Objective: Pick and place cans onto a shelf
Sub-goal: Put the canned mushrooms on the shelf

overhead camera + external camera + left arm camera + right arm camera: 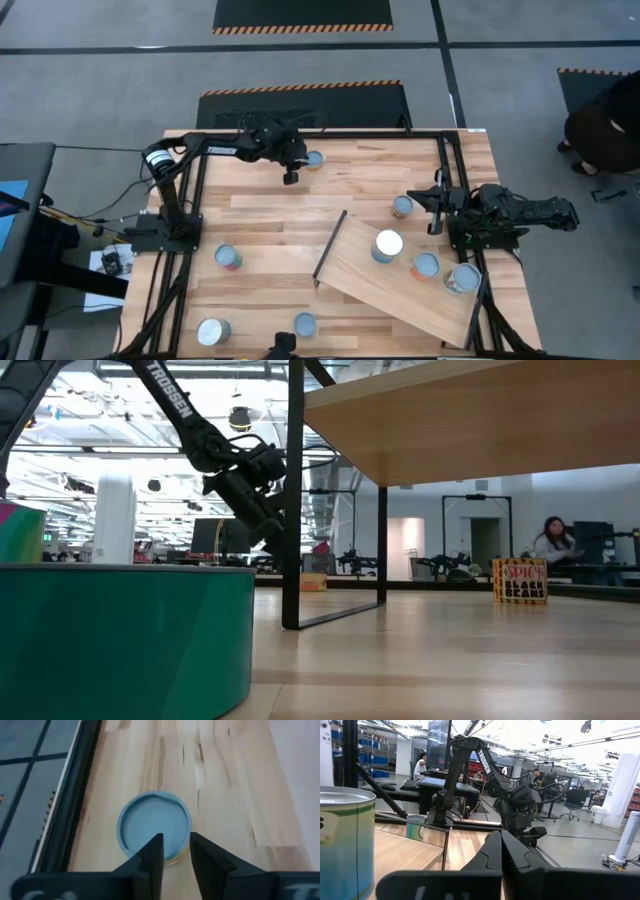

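Teal-sided can point(120, 635) sitting at bench's near edge; left gripper point(290, 177), fingers nearly closed, empty, hovering beside blue-topped can point(314, 159) at far edge; right gripper point(434, 210) closed, empty, waiting at right edge.

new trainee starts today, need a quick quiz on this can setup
1. True or false: the white-topped can stands on the shelf.
2. Which claw hangs nearest the far-edge can: the left claw or the right claw?
3. The right claw is: a) open, b) shut and empty, c) holding a can.
Key: 1 true; 2 left; 3 b.
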Action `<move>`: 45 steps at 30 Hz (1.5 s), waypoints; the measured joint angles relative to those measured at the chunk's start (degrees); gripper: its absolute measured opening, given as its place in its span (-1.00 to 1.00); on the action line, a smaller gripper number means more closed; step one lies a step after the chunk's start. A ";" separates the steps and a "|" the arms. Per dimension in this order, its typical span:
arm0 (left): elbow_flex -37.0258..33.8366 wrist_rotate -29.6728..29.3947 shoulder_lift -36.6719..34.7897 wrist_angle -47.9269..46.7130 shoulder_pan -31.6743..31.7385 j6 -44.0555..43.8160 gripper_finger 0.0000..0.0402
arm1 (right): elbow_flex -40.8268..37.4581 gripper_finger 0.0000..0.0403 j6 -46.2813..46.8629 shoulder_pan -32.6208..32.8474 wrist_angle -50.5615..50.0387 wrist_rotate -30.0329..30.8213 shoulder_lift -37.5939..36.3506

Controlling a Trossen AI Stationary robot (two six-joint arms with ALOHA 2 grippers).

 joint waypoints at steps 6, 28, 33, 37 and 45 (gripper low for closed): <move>1.12 -0.55 2.82 0.59 -0.08 1.11 -0.50 | 0.00 -0.96 0.33 0.00 0.18 -0.13 0.00; 5.35 -4.20 0.38 -7.73 0.69 4.03 -0.99 | 0.00 -0.96 -0.06 0.02 -0.08 -0.32 0.02; 5.38 -4.90 -8.99 -13.67 1.05 1.75 -0.99 | 0.00 -0.96 -0.92 0.02 -0.17 -0.28 0.02; 5.44 -5.11 -18.12 -18.48 -1.23 -3.03 -1.00 | 0.00 -0.96 -1.05 0.02 -0.12 -0.28 0.02; 5.95 -7.75 -32.79 -22.29 -16.03 -12.03 -1.00 | 0.00 -0.96 -0.65 0.00 0.01 -0.27 0.02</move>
